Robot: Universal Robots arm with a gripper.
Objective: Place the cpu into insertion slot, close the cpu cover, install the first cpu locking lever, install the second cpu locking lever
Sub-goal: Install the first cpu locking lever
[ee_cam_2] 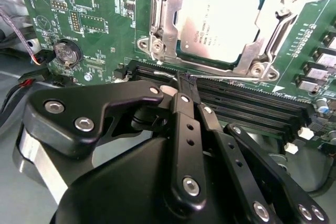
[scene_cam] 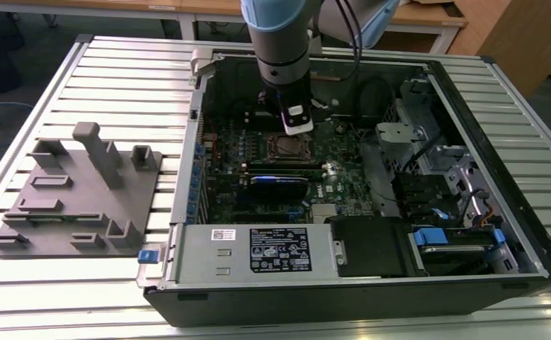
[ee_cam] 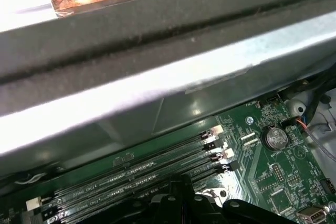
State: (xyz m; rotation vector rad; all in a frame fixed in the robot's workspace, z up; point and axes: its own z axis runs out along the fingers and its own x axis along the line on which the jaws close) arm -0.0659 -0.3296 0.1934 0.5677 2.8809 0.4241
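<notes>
Cpu [ee_cam_2: 218, 22] seated, cover [ee_cam_2: 164, 22] down over it — locked or not, can't tell — gripper [ee_cam_2: 185, 83] pinched shut, empty, hovering just beside.

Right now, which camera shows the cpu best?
The second wrist view: the cpu shows close up, framed by the silvery cpu cover. In the exterior view it is a small square near the gripper. The first wrist view faces the memory slots.
</notes>
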